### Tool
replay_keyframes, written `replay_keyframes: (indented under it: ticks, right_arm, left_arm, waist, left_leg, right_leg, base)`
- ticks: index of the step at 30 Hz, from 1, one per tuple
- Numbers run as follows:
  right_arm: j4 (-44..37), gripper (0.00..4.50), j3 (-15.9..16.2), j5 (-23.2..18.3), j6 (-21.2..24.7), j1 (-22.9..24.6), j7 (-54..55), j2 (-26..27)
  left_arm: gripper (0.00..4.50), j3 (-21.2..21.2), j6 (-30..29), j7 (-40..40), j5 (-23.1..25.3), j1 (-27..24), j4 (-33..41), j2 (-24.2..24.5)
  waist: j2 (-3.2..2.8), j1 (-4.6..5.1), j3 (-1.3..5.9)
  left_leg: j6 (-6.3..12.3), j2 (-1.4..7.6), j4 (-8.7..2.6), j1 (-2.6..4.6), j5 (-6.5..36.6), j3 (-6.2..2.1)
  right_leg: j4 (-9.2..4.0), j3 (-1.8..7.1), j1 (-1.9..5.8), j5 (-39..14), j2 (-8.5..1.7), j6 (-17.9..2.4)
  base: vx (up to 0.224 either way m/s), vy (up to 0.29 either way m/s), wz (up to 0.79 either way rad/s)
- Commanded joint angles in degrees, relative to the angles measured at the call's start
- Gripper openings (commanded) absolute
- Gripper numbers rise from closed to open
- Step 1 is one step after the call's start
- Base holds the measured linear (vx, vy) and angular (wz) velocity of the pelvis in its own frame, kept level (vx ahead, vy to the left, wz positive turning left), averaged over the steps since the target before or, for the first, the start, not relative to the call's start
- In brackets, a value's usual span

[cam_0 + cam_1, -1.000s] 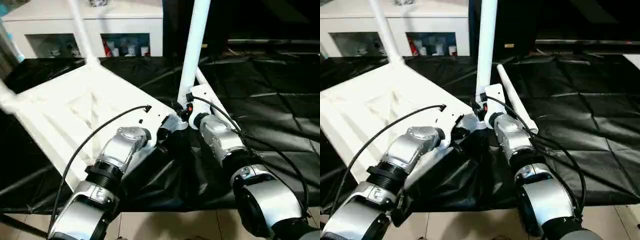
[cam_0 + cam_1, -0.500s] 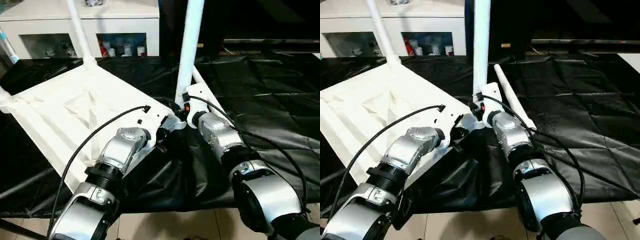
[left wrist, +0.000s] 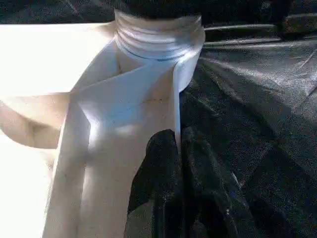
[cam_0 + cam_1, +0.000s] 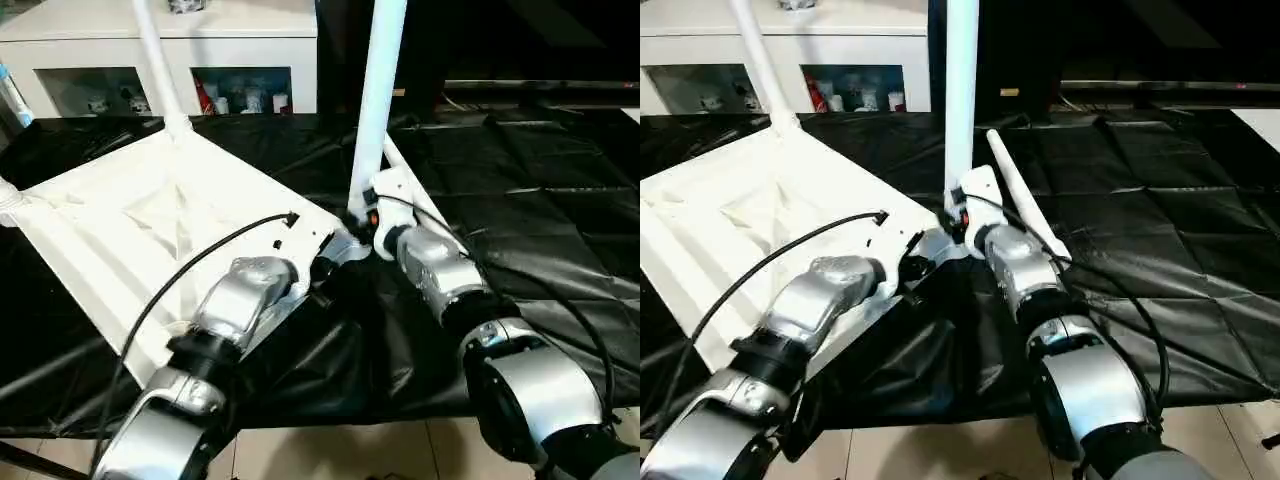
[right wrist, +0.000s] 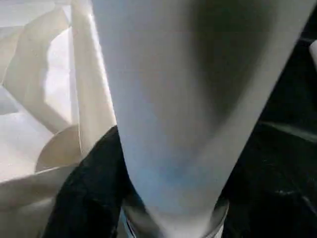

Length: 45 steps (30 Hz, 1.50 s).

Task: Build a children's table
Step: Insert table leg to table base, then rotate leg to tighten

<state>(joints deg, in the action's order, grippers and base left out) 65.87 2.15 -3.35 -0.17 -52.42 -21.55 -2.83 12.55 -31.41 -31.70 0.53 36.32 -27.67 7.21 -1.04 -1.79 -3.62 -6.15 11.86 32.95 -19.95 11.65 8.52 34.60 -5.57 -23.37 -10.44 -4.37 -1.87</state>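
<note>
The inverted table top (image 4: 150, 215) lies on the worktop (image 4: 540, 190), left of centre. One leg (image 4: 377, 100) stands upright at its near right corner; another (image 4: 1025, 207) lies flat just right of it. A cabinet (image 4: 170, 50) stands behind.

Looks like indoor lab or demo room: crinkled black plastic sheet (image 4: 520, 170) spread as work surface, pale tiled floor (image 4: 330, 450) at its near edge, white cabinet with glass doors (image 4: 200, 50) holding small colourful items behind
</note>
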Motion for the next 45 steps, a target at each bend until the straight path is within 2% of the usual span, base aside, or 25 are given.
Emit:
replay_keyframes:
  ticks: [1,4,5,6,9,12,15,17,21,23,24,26,31,38,39,40,41,42,45]
  right_arm:
    - [4.98,3.09,1.41,1.21,3.71,3.16,-3.24,1.17]
    - [3.78,3.17,1.49,0.79,2.52,3.41,-7.29,0.57]
    - [2.83,3.43,1.60,0.57,1.83,3.63,-9.89,-0.04]
    - [1.98,3.55,1.82,0.60,1.23,3.85,-11.70,-0.73]
    - [-0.27,3.73,2.40,0.74,-0.02,4.69,-16.49,-2.65]
    - [-4.52,3.73,3.08,-0.03,-0.88,6.50,-23.25,-5.71]
    - [-6.62,3.73,3.28,-0.42,-0.87,7.40,-26.41,-7.06]
    - [-9.81,3.73,3.77,-0.60,-0.73,8.80,-30.29,-8.74]
    - [-13.72,3.73,4.32,-0.60,-0.13,10.45,-33.42,-10.70]
    - [-15.46,3.73,4.58,-0.65,0.13,11.19,-34.30,-11.53]
    - [-16.12,3.73,4.72,-0.66,0.05,11.48,-34.76,-11.84]
    - [-17.38,3.73,5.08,-0.65,0.05,12.09,-35.86,-12.41]
    - [-22.08,3.73,6.15,-0.20,-0.18,14.33,-39.15,-14.07]
    - [-23.59,3.73,6.65,-0.73,-0.22,15.29,-40.48,-14.20]
    - [-23.59,3.73,6.61,-0.86,-0.24,15.36,-40.67,-14.11]
    - [-23.93,3.73,6.50,-1.09,0.12,15.58,-40.92,-14.00]
    - [-24.17,3.73,6.42,-1.28,0.46,15.74,-41.16,-13.91]
    - [-24.17,3.46,6.42,-1.28,0.46,15.74,-41.16,-13.91]
    - [-24.57,3.21,6.64,-1.50,0.76,16.21,-41.40,-13.86]
  left_arm:
    - [0.00,0.56,3.17,-2.37,-0.53,0.76,3.76,0.74]
    - [0.00,1.12,3.96,-4.36,-0.69,0.32,4.16,1.86]
    - [0.00,1.55,5.14,-5.77,-0.68,0.06,4.40,2.73]
    - [0.00,1.74,5.41,-6.78,-0.78,-0.19,4.74,3.44]
    - [0.00,2.30,6.77,-9.51,-0.91,-1.00,5.40,5.33]
    - [0.00,2.75,8.39,-12.41,-1.09,-2.02,5.98,7.53]
    - [0.00,3.19,9.05,-14.36,-1.48,-2.55,6.67,8.53]
    - [0.00,3.73,9.71,-17.28,-2.18,-3.22,7.70,9.80]
    - [0.00,4.36,10.76,-20.47,-2.61,-3.94,8.73,11.41]
    - [0.00,4.72,11.51,-22.20,-2.77,-4.36,9.30,12.14]
    - [0.00,4.84,11.57,-23.02,-2.98,-4.57,9.62,12.45]
    - [0.00,5.18,11.85,-24.44,-3.32,-4.90,10.23,12.97]
    - [0.00,6.31,13.42,-28.87,-3.65,-5.47,11.26,14.79]
    - [0.00,6.66,14.52,-30.51,-3.08,-5.27,10.36,15.71]
    - [0.00,6.75,14.54,-30.63,-3.06,-5.20,10.26,15.78]
    - [0.00,6.82,14.59,-30.90,-3.16,-5.18,10.21,15.88]
    - [0.00,6.87,14.66,-31.11,-3.21,-5.15,10.13,15.93]
    - [0.00,6.87,14.66,-31.11,-3.21,-5.15,10.13,15.93]
    - [0.00,7.01,14.96,-31.59,-2.99,-5.08,9.83,16.05]
  waist:
    - [0.36,-0.31,3.52]
    - [0.20,-0.52,3.78]
    - [0.29,-0.49,3.87]
    - [0.26,-0.67,4.18]
    - [0.23,-0.65,4.52]
    - [0.32,-0.65,4.56]
    - [0.29,-0.79,4.50]
    - [0.37,-1.02,4.34]
    - [0.35,-1.52,4.41]
    - [0.17,-1.79,4.39]
    - [0.20,-1.89,4.45]
    - [0.18,-2.04,4.52]
    - [0.12,-2.70,4.74]
    - [-0.04,-3.17,4.64]
    - [0.01,-3.11,4.67]
    - [-0.19,-3.16,4.68]
    - [-0.07,-3.13,4.77]
    - [-0.06,-3.15,4.82]
    - [-0.19,-3.23,4.89]
  left_leg:
    - [3.73,0.85,-3.69,-0.80,10.37,0.56]
    - [4.20,0.89,-3.38,-0.50,9.00,0.80]
    - [4.44,0.89,-3.32,-0.82,7.92,0.81]
    - [5.36,0.98,-3.08,-1.10,4.53,0.79]
    - [6.84,1.00,-2.77,-1.22,1.98,0.77]
    - [8.25,0.97,-2.59,-1.18,2.85,0.97]
    - [8.81,1.11,-2.49,-1.22,2.63,0.99]
    - [8.37,1.09,-2.49,-1.19,3.79,1.04]
    - [7.84,1.22,-2.46,-1.06,3.96,1.03]
    - [7.35,1.16,-2.42,-1.03,4.12,1.04]
    - [7.07,1.25,-2.40,-0.82,4.34,1.09]
    - [7.01,1.19,-2.33,-0.89,3.86,1.10]
    - [7.87,1.15,-2.07,-0.94,2.33,1.06]
    - [6.06,1.20,-2.22,-0.76,4.37,1.05]
    - [5.93,1.18,-2.22,-0.85,4.44,1.02]
    - [5.81,1.20,-2.21,-0.80,4.35,0.98]
    - [5.85,1.14,-2.14,-0.87,3.94,0.99]
    - [5.98,1.13,-2.10,-0.96,3.42,0.95]
    - [6.28,1.09,-1.99,-1.00,2.74,0.94]
  right_leg:
    - [-5.37,2.84,3.12,-20.78,-3.84,-9.13]
    - [-5.14,2.98,3.08,-18.11,-3.87,-10.64]
    - [-4.84,3.02,3.35,-16.51,-3.87,-11.06]
    - [-4.12,2.99,3.65,-10.77,-3.77,-12.37]
    - [-3.23,2.92,3.80,-4.52,-3.64,-14.39]
    - [-2.96,2.96,3.81,-1.64,-3.43,-15.55]
    - [-2.87,2.94,3.74,-1.77,-3.58,-16.32]
    - [-3.12,2.96,3.77,-3.92,-3.62,-15.77]
    - [-3.01,3.01,3.68,-4.77,-3.52,-15.16]
    - [-3.04,3.00,3.64,-5.27,-3.50,-15.06]
    - [-3.01,3.08,3.51,-5.12,-3.52,-14.99]
    - [-2.88,3.09,3.58,-3.95,-3.46,-15.24]
    - [-2.40,3.03,3.66,-0.80,-3.32,-15.50]
    - [-2.58,3.07,3.57,-3.52,-3.36,-14.82]
    - [-2.54,3.06,3.65,-3.52,-3.33,-14.68]
    - [-2.49,3.06,3.61,-3.23,-3.36,-14.75]
    - [-2.41,3.08,3.72,-2.40,-3.30,-14.79]
    - [-2.30,3.06,3.78,-1.58,-3.32,-14.94]
    - [-2.22,3.03,3.80,-0.30,-3.30,-15.17]
  base:
    - [0.000,0.000,0.00]
    - [0.000,0.000,0.00]
    - [0.000,0.000,0.00]
    - [0.000,0.000,0.00]
    - [0.000,0.000,0.00]
    - [0.000,0.000,0.00]
    - [0.000,0.000,0.00]
    - [0.000,0.000,0.00]
    - [0.000,0.000,0.00]
    - [0.000,0.000,0.00]
    - [0.000,0.000,0.00]
    - [0.000,0.000,0.00]
    - [0.000,0.000,0.00]
    - [0.000,0.000,0.00]
    - [0.000,0.000,0.00]
    - [0.000,0.000,0.00]
    - [0.000,0.000,0.00]
    - [0.000,0.000,0.00]
    - [0.000,0.000,0.00]
